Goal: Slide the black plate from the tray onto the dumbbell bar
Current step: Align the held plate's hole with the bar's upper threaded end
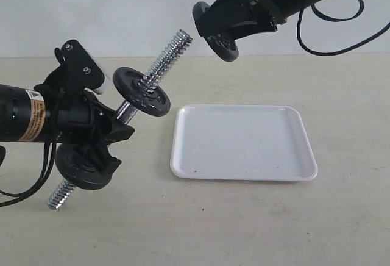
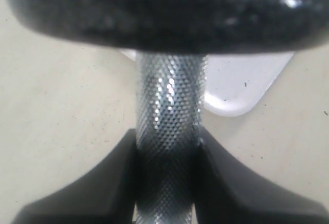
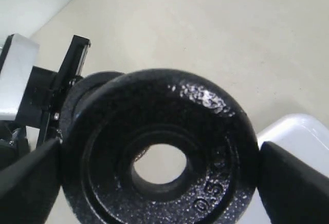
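Exterior view: right gripper (image 1: 220, 34) grasps black plate (image 1: 228, 49) by its rim, off the tray (image 1: 244, 141), near dumbbell bar (image 1: 167, 55) tip. Left gripper (image 1: 116, 125) clamps the bar. Sliding on not yet done; hole alignment unclear.

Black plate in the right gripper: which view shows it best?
Right wrist view: the black plate is face-on, centre hole clear. Exterior view: mostly hidden by the right gripper. Left wrist view: absent.
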Robot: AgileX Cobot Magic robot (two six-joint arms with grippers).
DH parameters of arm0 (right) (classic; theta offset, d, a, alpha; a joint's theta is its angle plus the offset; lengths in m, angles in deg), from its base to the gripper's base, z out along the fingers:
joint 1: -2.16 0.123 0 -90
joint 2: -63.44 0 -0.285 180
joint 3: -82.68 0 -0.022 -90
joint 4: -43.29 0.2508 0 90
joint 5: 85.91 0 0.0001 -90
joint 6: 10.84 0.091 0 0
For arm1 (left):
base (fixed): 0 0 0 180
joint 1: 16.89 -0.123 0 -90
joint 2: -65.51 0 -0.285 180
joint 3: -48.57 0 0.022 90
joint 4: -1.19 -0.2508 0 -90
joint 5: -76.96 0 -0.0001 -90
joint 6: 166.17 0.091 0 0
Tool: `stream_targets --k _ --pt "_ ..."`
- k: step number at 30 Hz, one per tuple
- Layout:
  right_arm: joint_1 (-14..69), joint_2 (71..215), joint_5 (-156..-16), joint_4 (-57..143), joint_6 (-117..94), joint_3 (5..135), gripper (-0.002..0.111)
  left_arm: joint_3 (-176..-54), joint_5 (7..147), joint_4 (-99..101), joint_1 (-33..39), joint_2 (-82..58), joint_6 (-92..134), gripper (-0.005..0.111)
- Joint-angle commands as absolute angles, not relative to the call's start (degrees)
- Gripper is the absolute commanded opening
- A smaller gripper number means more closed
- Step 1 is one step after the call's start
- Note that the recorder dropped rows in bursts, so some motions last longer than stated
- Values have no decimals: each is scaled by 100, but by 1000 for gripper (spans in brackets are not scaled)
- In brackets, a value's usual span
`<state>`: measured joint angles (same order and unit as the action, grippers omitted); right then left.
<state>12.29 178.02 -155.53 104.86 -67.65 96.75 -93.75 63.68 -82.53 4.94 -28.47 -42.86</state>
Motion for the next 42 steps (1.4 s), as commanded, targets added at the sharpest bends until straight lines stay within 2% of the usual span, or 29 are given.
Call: stream_targets --k 1,14,42 --pt "1186 17655 -15587 11036 -6802 9756 0 -9616 5977 -8257 511 -2535 -4318 4" --pt "1186 17655 -15587 11035 -6530 9756 0 -9616 6525 -8257 511 -2905 -4231 4" --pt "1197 17932 -15587 10723 -6087 9744 0 -9627 6358 -8257 511 -2905 -4230 4"
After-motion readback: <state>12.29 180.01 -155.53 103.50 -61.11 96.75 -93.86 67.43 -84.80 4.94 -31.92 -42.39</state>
